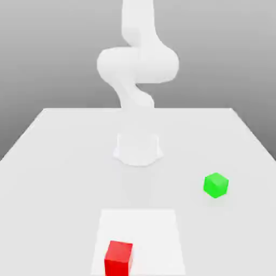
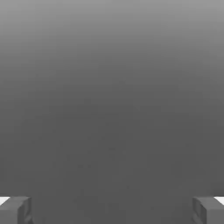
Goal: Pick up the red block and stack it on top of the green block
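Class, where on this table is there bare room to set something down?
In the exterior view, bare table lies left of the arm's base, and between base and green block. The white patch is free beyond the red block. Nowhere looks crowded.

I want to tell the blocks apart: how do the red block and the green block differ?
The red block lies on the white patch; the green block is beyond it. Red is nearer the camera, green nearer the robot base. Both are plain cubes.
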Controlling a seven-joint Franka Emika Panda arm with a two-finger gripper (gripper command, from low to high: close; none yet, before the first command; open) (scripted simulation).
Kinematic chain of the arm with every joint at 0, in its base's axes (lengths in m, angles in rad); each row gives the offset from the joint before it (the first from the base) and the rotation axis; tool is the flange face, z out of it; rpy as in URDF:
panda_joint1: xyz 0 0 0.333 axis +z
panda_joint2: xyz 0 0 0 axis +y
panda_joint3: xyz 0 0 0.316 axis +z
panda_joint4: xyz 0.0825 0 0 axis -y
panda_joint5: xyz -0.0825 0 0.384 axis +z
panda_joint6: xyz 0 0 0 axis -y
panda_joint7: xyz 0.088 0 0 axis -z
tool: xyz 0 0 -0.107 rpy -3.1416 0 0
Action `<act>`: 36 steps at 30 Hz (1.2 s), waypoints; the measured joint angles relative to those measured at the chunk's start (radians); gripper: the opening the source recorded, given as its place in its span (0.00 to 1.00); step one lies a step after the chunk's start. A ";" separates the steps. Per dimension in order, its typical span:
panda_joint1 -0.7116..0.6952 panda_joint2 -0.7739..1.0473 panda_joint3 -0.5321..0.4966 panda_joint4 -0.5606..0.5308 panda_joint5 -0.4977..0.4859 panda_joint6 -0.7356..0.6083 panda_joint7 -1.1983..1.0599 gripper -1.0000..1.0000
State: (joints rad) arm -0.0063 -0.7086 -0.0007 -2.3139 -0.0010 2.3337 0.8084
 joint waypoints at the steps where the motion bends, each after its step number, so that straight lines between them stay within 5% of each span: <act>1: -0.003 0.039 0.000 -0.006 0.000 0.015 0.004 0.50; 29: -0.056 1.058 -0.016 -0.121 0.018 0.451 0.065 0.50; 30: -0.057 1.090 -0.015 -0.116 0.019 0.478 0.064 0.00; 36: -0.058 1.107 -0.014 -0.113 0.019 0.492 0.064 0.00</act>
State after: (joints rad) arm -0.0639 0.3979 -0.0146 -2.4270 0.0178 2.8257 0.8726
